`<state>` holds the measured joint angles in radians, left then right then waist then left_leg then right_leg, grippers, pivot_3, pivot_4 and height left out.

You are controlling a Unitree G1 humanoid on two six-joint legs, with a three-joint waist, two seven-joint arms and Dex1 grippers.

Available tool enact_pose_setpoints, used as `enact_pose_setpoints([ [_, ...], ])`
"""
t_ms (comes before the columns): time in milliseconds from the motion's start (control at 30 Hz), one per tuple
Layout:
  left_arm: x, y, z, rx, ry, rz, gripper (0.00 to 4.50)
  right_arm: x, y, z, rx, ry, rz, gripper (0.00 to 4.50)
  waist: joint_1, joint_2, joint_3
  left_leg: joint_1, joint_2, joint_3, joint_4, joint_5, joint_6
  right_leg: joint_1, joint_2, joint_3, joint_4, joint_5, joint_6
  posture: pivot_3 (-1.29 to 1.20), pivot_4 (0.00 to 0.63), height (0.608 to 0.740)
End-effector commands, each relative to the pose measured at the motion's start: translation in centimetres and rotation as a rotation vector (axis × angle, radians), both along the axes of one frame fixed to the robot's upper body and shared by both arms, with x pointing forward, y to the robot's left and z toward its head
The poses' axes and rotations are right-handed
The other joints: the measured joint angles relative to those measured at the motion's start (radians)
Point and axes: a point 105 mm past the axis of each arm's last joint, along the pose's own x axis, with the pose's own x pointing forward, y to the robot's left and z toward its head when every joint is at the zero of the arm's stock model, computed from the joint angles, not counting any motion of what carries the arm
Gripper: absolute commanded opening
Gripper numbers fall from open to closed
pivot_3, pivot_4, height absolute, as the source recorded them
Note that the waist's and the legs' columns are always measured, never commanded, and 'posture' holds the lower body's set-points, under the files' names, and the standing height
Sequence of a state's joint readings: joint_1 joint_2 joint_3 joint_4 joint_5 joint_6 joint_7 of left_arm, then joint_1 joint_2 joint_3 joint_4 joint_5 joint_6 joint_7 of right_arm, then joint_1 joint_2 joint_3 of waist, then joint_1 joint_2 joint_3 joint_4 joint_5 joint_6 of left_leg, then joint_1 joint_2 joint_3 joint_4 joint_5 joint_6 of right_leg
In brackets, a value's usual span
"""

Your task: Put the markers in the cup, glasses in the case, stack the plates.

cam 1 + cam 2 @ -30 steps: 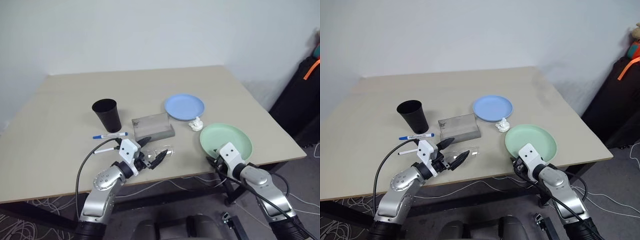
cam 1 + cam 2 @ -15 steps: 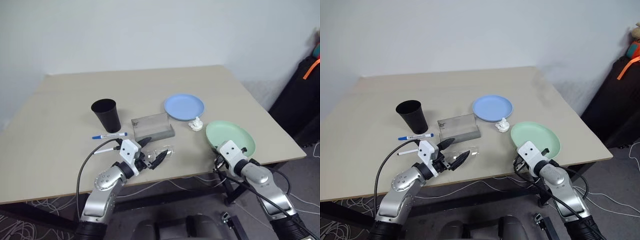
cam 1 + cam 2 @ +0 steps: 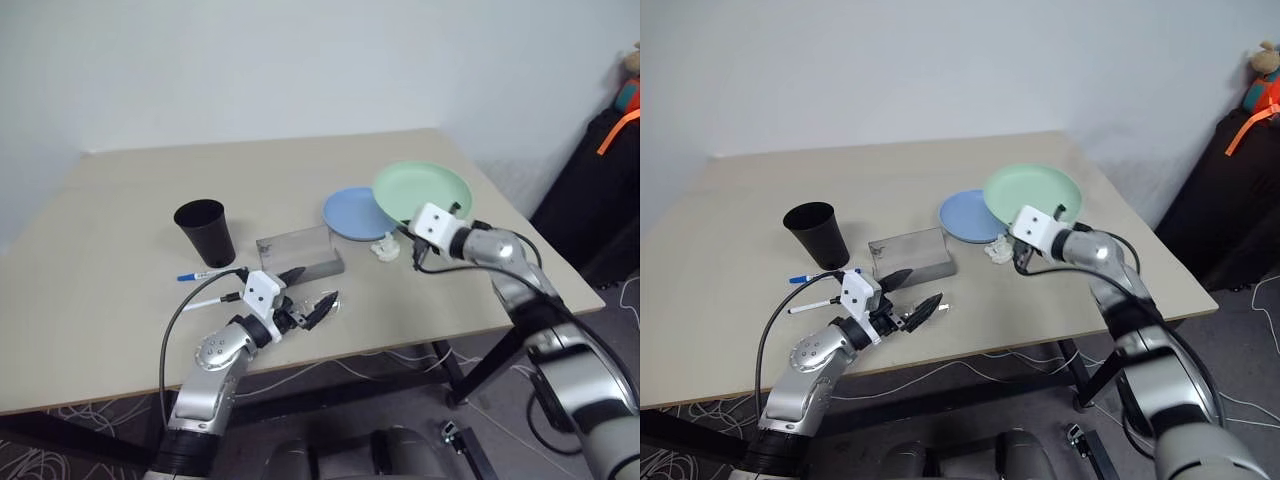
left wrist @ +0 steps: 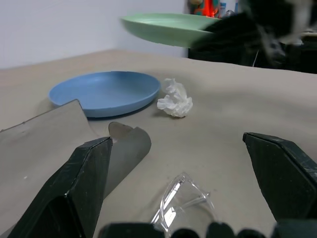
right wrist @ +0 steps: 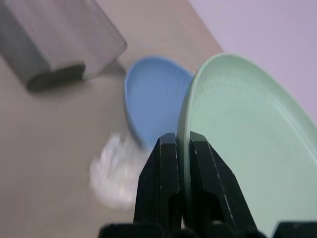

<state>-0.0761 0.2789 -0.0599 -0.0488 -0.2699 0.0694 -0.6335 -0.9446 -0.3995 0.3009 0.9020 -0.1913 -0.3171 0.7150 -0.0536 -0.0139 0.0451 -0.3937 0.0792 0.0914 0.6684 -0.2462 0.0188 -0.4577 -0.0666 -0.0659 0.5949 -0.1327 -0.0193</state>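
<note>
green plate [image 3: 424, 190]: lifted, tilted, rim pinched, above blue plate [image 3: 354, 212] | cup [image 3: 205, 231]: upright, black | markers [image 3: 203, 274]: lying before cup | case [image 3: 299, 253]: grey, lid up | glasses [image 4: 184, 204]: clear, near case

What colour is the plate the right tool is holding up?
Mint green plate, gripped at its rim by the right tool; clearest in the right wrist view.

A plain pale wall [image 3: 300, 60] rises behind a beige rectangular table [image 3: 120, 250] that takes up most of the room in view. Loose cables [image 3: 60, 420] trail over the dark floor [image 3: 1250, 330] beneath it. At the right, a black bag [image 3: 605, 170] with an orange strap [image 3: 617, 128] leans by the wall.
</note>
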Motion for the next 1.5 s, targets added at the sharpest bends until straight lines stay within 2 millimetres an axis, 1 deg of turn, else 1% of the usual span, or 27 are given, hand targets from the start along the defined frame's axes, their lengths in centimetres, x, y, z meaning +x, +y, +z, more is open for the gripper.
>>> enact_pose_setpoints([
  [33, 0.3, 0.3, 1.4, -0.002, -0.066, 0.028, 4.5, 1.2, 1.5, 1.0, -0.031, -0.011, 0.019, 0.02, 0.002, 0.0, 0.0, 0.0, 0.0, 0.0, -0.001, 0.0, 0.0, 0.0, 0.0, 0.0, 0.0, 0.0, 0.001, 0.0, 0.0, 0.74],
  [200, 0.0, 0.9, 1.4, -0.003, -0.073, 0.07, 4.5, 2.0, 3.5, 1.6, -0.047, -0.014, -0.006, 0.02, 0.002, 0.001, 0.0, -0.003, -0.001, 0.001, -0.003, -0.001, 0.0, -0.001, -0.001, 0.001, -0.004, 0.0, 0.003, 0.0, 0.0, 0.74],
  [300, -0.3, 1.2, 1.4, -0.001, -0.074, 0.09, 4.5, 2.3, 4.2, 1.7, -0.052, -0.018, -0.024, 0.02, 0.001, 0.001, 0.0, -0.002, -0.001, 0.003, -0.003, -0.001, 0.0, -0.002, -0.001, 0.002, -0.003, 0.0, 0.003, 0.0, 0.0, 0.74],
  [400, -0.6, 1.5, 1.3, 0.002, -0.073, 0.105, 4.5, 2.4, 4.5, 1.8, -0.051, -0.027, -0.03, 0.76, 0.002, 0.001, 0.0, -0.001, 0.0, 0.002, -0.002, -0.001, 0.0, -0.002, 0.0, 0.002, -0.002, 0.0, 0.002, 0.0, 0.0, 0.74],
  [533, -0.9, 1.8, 1.4, 0.004, -0.071, 0.118, 4.5, 2.5, 4.7, 2.4, -0.011, -0.053, -0.041, 2.14, 0.001, 0.002, -0.001, 0.0, 0.0, 0.002, -0.002, -0.001, -0.001, -0.002, 0.0, 0.002, 0.001, 0.0, 0.001, 0.0, 0.0, 0.74],
  [667, -0.9, 1.8, 1.4, 0.011, -0.069, 0.114, 4.5, 2.7, 4.4, 3.1, 0.022, -0.091, -0.058, 3.43, 0.001, 0.002, -0.001, 0.0, 0.0, 0.002, -0.001, -0.001, -0.001, -0.002, -0.001, 0.002, 0.002, 0.0, 0.001, 0.0, 0.0, 0.74],
  [833, -0.4, 1.8, 1.6, 0.019, -0.074, 0.098, 4.5, 2.6, 3.9, 4.0, 0.081, -0.116, -0.04, 3.43, 0.002, 0.002, -0.001, 0.0, 0.0, 0.002, -0.001, -0.001, -0.001, -0.002, 0.0, 0.002, 0.002, 0.0, 0.002, 0.0, 0.0, 0.74],
  [967, 0.0, 1.5, 1.8, 0.027, -0.081, 0.073, 4.5, 2.2, 2.9, 4.5, 0.233, -0.046, -0.022, 3.43, 0.002, 0.002, -0.001, 0.0, 0.0, 0.002, -0.001, -0.001, -0.001, -0.001, 0.0, 0.002, 0.002, 0.001, 0.002, 0.0, 0.0, 0.74],
  [1033, 0.4, 1.6, 2.1, 0.034, -0.087, 0.063, 4.5, 1.7, 2.6, 4.2, 0.278, 0.009, 0.011, 3.43, 0.001, 0.002, -0.001, 0.0, 0.0, 0.002, 0.0, -0.001, -0.001, 0.0, 0.0, 0.002, 0.001, 0.001, 0.002, 0.0, 0.0, 0.74],
  [1100, 1.0, 1.8, 2.7, 0.054, -0.094, 0.019, 4.5, 0.3, 2.1, 2.9, 0.312, 0.104, 0.088, 3.43, 0.002, 0.002, -0.001, 0.0, 0.0, 0.002, 0.0, 0.0, -0.001, 0.0, 0.0, 0.002, 0.002, 0.001, 0.002, 0.0, 0.0, 0.74],
  [1167, 1.3, 2.0, 3.0, 0.065, -0.094, -0.007, 4.5, -0.5, 1.9, 2.3, 0.326, 0.149, 0.128, 3.43, 0.002, 0.002, -0.001, 0.0, 0.0, 0.001, 0.0, 0.0, -0.001, 0.0, 0.0, 0.002, 0.002, 0.001, 0.002, 0.0, 0.0, 0.74],
  [1233, 1.8, 2.5, 3.0, 0.142, -0.056, -0.101, 4.5, -2.1, 1.2, 0.9, 0.334, 0.201, 0.16, 3.43, 0.003, 0.003, -0.001, 0.0, -0.001, 0.001, 0.001, 0.0, -0.001, -0.001, 0.0, 0.002, 0.004, 0.001, 0.002, 0.0, 0.0, 0.74],
  [1300, 2.2, 3.0, 3.1, 0.194, -0.024, -0.164, 4.5, -3.2, 0.9, 0.0, 0.34, 0.231, 0.168, 3.43, 0.003, 0.003, -0.001, 0.0, 0.0, 0.001, 0.002, 0.0, -0.001, -0.001, 0.0, 0.002, 0.006, 0.0, 0.002, 0.0, 0.0, 0.74],
  [1367, 2.7, 3.3, 3.7, 0.237, -0.001, -0.232, 4.5, -3.9, 0.5, -0.6, 0.353, 0.244, 0.146, 3.43, 0.003, 0.004, 0.0, 0.001, -0.001, 0.001, 0.004, -0.001, -0.001, -0.002, 0.0, 0.002, 0.01, 0.0, 0.002, 0.0, 0.0, 0.74],
  [1433, 2.9, 3.5, 4.3, 0.254, 0.019, -0.283, 4.5, -4.4, 0.4, -0.9, 0.368, 0.251, 0.131, 3.43, 0.001, 0.004, 0.0, 0.001, 0.0, 0.002, 0.006, -0.002, -0.003, -0.003, -0.001, 0.003, 0.011, -0.001, 0.0, 0.0, 0.0, 0.74],
  [1500, 3.1, 3.6, 5.0, 0.294, 0.071, -0.392, 4.5, -5.4, 0.3, -1.1, 0.4, 0.272, 0.131, 3.43, 0.001, 0.004, 0.0, 0.001, 0.0, 0.002, 0.007, -0.003, -0.005, -0.003, -0.001, 0.003, 0.012, -0.001, -0.001, 0.0, 0.0, 0.74],
])
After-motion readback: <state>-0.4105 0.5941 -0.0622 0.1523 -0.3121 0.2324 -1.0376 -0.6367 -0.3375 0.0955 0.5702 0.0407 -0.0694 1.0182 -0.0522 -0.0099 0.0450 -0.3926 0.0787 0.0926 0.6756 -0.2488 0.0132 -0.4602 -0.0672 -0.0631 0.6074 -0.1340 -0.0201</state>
